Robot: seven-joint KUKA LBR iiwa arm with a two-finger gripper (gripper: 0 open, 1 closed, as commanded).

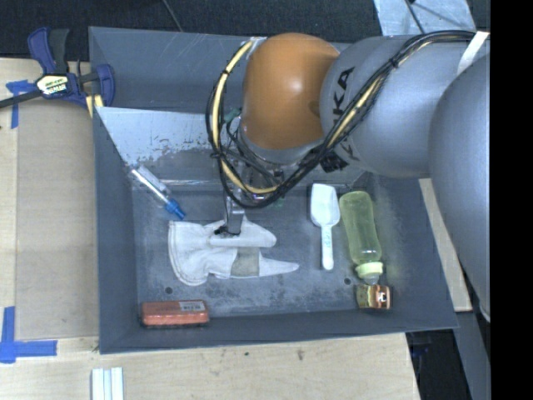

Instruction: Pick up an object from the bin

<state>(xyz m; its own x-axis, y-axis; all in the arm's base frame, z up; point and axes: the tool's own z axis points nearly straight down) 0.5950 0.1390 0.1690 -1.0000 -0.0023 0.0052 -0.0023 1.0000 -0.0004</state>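
Fig.: my fingers (235,223) (open/shut: I can't tell) stand on the top edge of the crumpled white cloth (196,255), centre-left of bin (112,248), cloth's long axis running L–R.

A glove (208,257) lies mid-floor in the bin (112,248), a pen (158,192) behind it to the left, a flat bar (175,313) before it by the near wall. Right of the glove lies a spoon (325,219), a bottle (361,227) just beside it, and a small fitting (375,297) at the bottle's near end.
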